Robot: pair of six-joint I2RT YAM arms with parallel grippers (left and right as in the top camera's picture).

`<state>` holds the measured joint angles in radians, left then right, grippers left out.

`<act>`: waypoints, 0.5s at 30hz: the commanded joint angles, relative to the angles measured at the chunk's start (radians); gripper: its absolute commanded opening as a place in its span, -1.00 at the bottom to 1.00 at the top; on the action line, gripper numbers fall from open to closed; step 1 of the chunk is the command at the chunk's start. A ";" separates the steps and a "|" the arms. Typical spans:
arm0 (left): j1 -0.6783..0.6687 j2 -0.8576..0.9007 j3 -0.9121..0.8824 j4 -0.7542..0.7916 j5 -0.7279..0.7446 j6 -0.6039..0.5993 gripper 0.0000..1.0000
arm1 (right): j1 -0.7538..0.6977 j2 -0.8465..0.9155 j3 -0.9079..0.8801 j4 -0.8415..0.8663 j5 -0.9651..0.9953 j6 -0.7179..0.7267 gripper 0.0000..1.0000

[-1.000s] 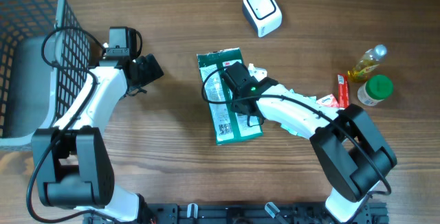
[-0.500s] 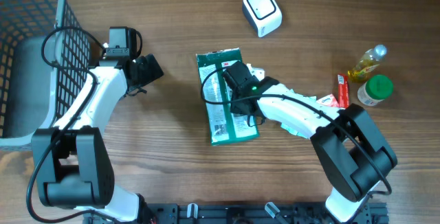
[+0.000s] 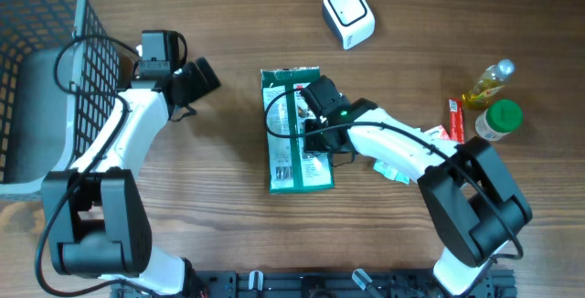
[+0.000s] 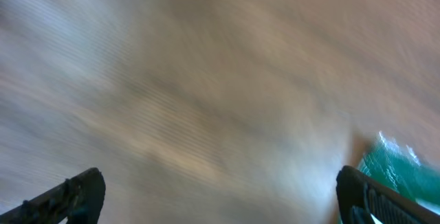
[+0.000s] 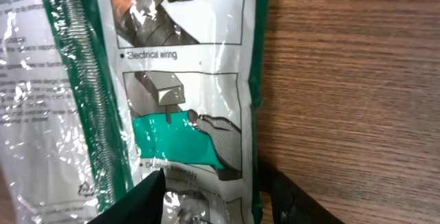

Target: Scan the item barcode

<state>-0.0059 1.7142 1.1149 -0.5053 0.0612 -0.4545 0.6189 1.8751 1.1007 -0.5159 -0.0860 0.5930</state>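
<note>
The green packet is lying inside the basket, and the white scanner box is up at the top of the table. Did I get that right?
Not quite. The green packet is not in the basket; it lies flat on the wooden table, near the middle. The overhead view shows this. The white scanner box is up at the top of the table, as you said.

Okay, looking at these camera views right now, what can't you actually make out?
- Barcode on the green package: in the overhead view the print is too small; the right wrist view cuts it off at its edges.
- Left wrist view: motion blur; only the table, a corner of the green package and the left fingers are recognisable.
- Right fingers: tips in view, but contact with the package is unclear.
</note>
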 commanded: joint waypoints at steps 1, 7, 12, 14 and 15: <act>0.003 -0.016 -0.003 -0.089 0.341 0.002 0.98 | -0.029 0.012 -0.008 0.002 -0.148 -0.058 0.01; -0.045 -0.014 -0.006 -0.166 0.372 0.040 -0.92 | -0.087 0.012 -0.008 0.003 -0.302 -0.158 0.03; -0.156 -0.012 -0.038 -0.164 0.391 0.138 -0.92 | -0.158 0.013 -0.008 0.001 -0.449 -0.230 0.05; -0.207 -0.010 -0.056 -0.153 0.391 0.142 -0.92 | -0.180 0.013 -0.011 -0.002 -0.452 -0.230 0.06; -0.230 -0.009 -0.063 -0.146 0.390 0.142 -0.92 | -0.190 0.013 -0.014 -0.002 -0.453 -0.230 0.06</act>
<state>-0.1616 1.7142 1.0885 -0.6628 0.4156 -0.3664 0.4644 1.8755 1.1004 -0.5156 -0.4488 0.4126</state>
